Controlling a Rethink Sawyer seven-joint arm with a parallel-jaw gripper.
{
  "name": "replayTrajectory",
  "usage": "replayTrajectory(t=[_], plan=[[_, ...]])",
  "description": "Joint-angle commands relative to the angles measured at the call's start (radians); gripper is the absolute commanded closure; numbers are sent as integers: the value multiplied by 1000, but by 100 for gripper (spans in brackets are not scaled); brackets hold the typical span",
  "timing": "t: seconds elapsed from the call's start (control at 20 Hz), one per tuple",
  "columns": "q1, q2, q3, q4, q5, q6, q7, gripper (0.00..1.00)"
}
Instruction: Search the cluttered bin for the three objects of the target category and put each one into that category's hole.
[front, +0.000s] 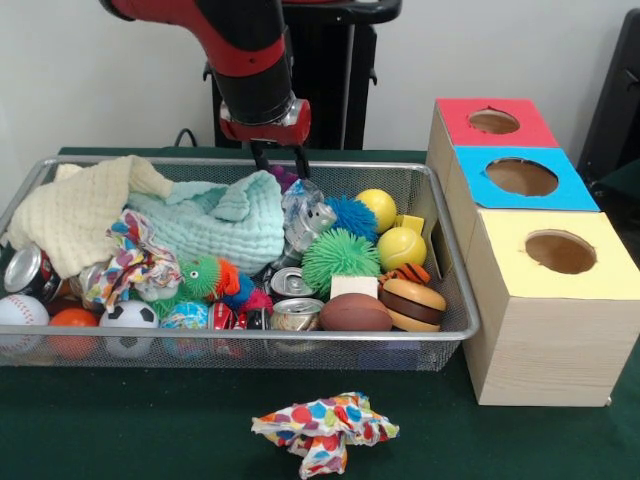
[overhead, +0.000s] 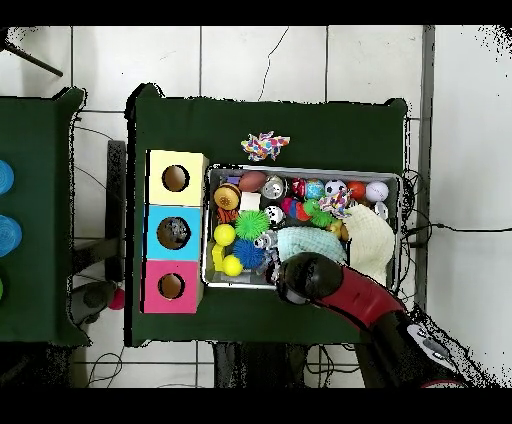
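Observation:
A wire mesh bin (front: 240, 340) (overhead: 305, 171) holds a heap of things: a cream cloth (front: 80, 205), a mint cloth (front: 215, 220), a patterned cloth (front: 135, 255), yellow balls (front: 400, 247), spiky green ball (front: 338, 257), cans (front: 297, 313), a toy burger (front: 412, 303) and a brown football (front: 355, 313). My gripper (front: 279, 165) hangs open over the bin's far side, just above the mint cloth's back edge, with nothing between its fingers. In the overhead view the arm (overhead: 340, 290) covers it. Another patterned cloth (front: 325, 430) (overhead: 265, 146) lies on the table outside the bin.
Three wooden boxes with round holes stand in a row beside the bin: red (front: 493, 122) (overhead: 171, 286), blue (front: 520, 177) (overhead: 174, 233) and yellow (front: 560, 252) (overhead: 176, 178). A baseball (front: 20, 312), a soccer ball (front: 128, 322) and an orange ball (front: 72, 325) crowd the bin's front corner.

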Motion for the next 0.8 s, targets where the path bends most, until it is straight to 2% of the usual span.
replayTrajectory(t=[0.05,0.8], plan=[[-46,37,110,-35,66,-57,133,0],[-90,27,181,19,136,-62,159,0]])
